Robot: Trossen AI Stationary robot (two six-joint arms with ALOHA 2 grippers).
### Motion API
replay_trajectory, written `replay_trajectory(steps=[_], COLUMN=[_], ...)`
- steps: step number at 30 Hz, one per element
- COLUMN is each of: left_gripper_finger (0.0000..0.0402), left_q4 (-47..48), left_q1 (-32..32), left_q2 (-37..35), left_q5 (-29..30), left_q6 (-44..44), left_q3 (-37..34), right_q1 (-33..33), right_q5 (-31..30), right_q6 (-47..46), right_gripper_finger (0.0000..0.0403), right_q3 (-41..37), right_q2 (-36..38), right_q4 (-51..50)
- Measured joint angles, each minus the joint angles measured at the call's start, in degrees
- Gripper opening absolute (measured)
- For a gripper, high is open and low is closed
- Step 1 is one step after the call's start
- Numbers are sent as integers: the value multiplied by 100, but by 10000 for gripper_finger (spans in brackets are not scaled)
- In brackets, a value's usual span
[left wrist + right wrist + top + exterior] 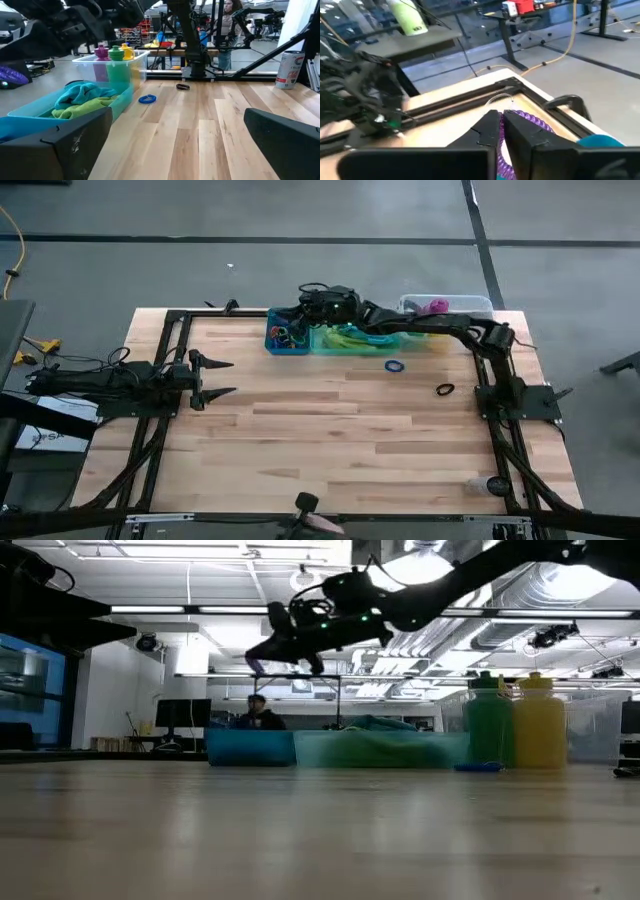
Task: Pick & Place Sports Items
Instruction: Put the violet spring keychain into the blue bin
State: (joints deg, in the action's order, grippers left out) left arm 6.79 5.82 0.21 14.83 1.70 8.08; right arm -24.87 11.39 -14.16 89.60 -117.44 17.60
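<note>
Hovering over the blue bin (287, 340), the right gripper (501, 131) pinches a purple ring (530, 120) between nearly closed fingers; the bin lies directly beneath. The left gripper (222, 378), jaws spread and empty, waits well left of it.

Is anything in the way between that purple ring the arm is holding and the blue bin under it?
Nothing visible. The right gripper holds the purple ring, hanging in the air above the blue bin, with only open air beneath it. The left gripper waits far off at the table's left side.
</note>
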Motion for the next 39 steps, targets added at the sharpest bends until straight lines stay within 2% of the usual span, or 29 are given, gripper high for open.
replay_trajectory(steps=[3, 12, 18, 26, 33, 39], left_gripper_finger=[368, 368, 368, 368, 368, 368], left_q4=[0, 0, 0, 2, 2, 0], left_q1=[0, -2, -2, 0, -2, 0], left_q2=[2, 2, 0, 0, 0, 2], left_q5=[0, 0, 0, 0, 0, 0], left_q6=[2, 2, 2, 2, 2, 2], left_q3=[0, 0, -2, 0, 0, 0], right_q1=[30, 40, 45, 49, 62, 127], right_q5=[-134, -82, 63, -317, -528, -664], right_q6=[141, 197, 195, 491, 1787, 1566], right_gripper_finger=[27, 135, 179, 202, 204, 204], right_q3=[0, 0, -2, -2, -2, -2], right_q2=[-1, -1, 99, 174, 174, 180], right_q4=[-84, -237, -334, -498, -502, -509])
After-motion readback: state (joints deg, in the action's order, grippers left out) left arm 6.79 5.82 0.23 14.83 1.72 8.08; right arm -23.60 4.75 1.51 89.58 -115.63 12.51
